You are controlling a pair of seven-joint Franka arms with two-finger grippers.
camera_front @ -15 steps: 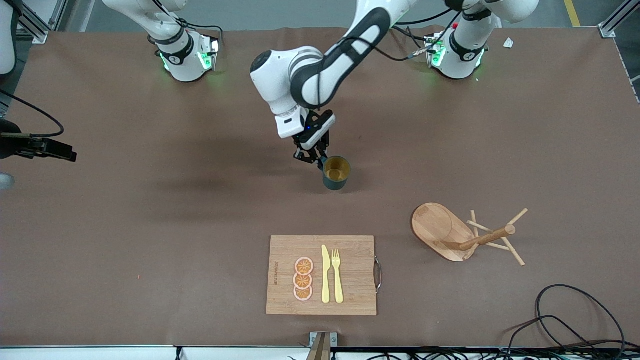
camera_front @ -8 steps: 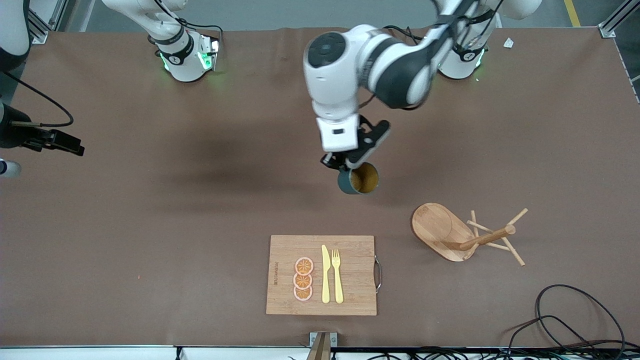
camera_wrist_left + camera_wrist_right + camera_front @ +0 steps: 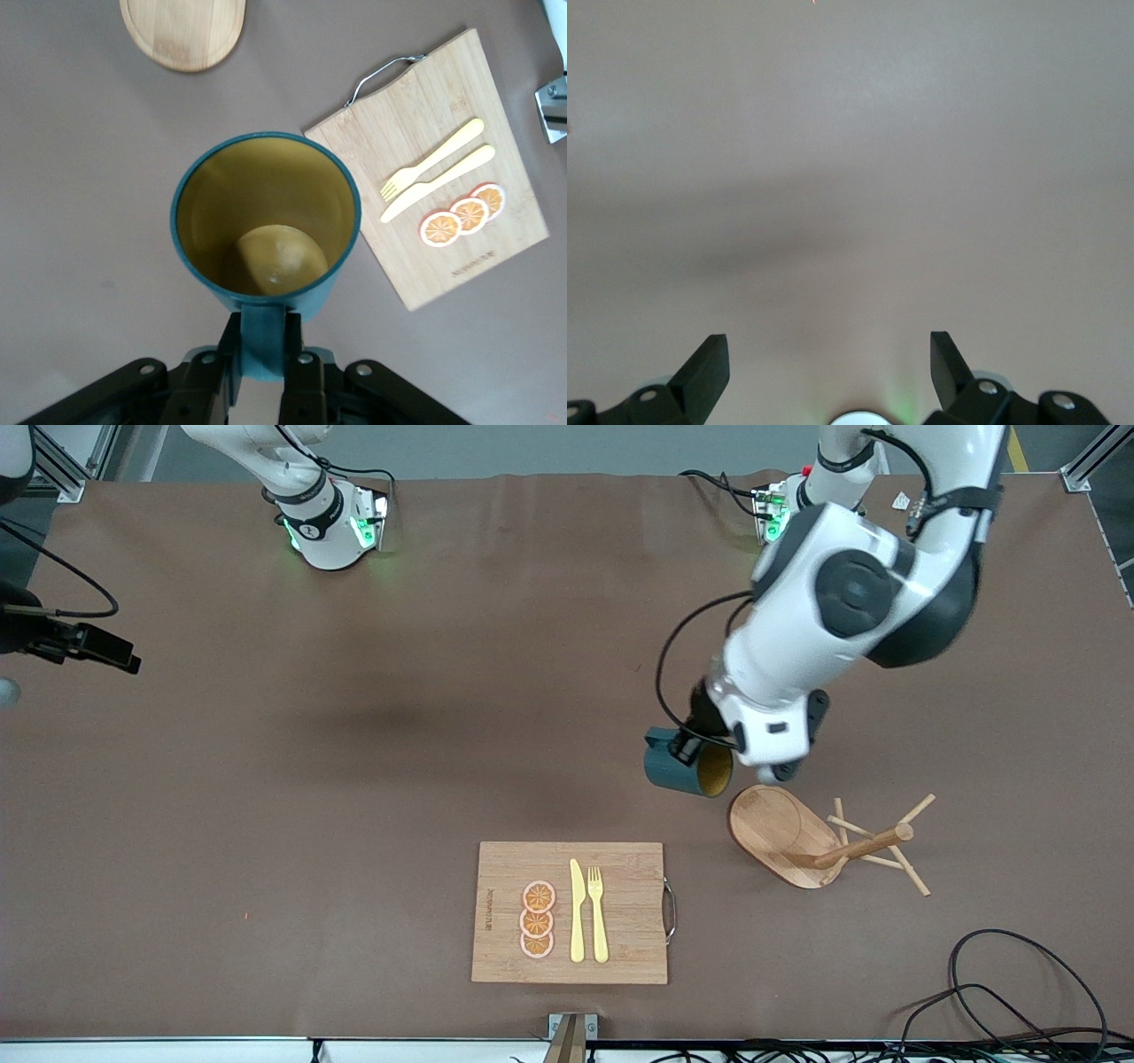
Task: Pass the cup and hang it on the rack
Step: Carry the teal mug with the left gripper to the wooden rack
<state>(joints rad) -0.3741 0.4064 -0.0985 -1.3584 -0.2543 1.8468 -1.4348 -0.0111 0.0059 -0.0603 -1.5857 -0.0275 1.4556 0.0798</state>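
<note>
The dark teal cup [image 3: 682, 772] with its mustard-yellow inside hangs tilted in the air, just beside the rack's oval base toward the right arm's end. My left gripper [image 3: 689, 749] is shut on the cup's handle. The left wrist view shows the fingers [image 3: 307, 354] clamped on the handle, with the cup's mouth facing the camera. The light wooden rack [image 3: 824, 841] stands on the table with its post and thin pegs; its base [image 3: 182, 31] also shows in the left wrist view. My right gripper [image 3: 830, 354] is open and empty over bare table at the right arm's end.
A wooden cutting board [image 3: 620, 912] with a yellow knife, a yellow fork and orange slices lies nearer the front camera than the cup; it also shows in the left wrist view [image 3: 461, 115]. Black cables [image 3: 1019, 992] coil at the front corner at the left arm's end.
My left gripper has carried the cup from the middle of the table toward the rack and tipped it over on its side. The right arm has shifted slightly.
</note>
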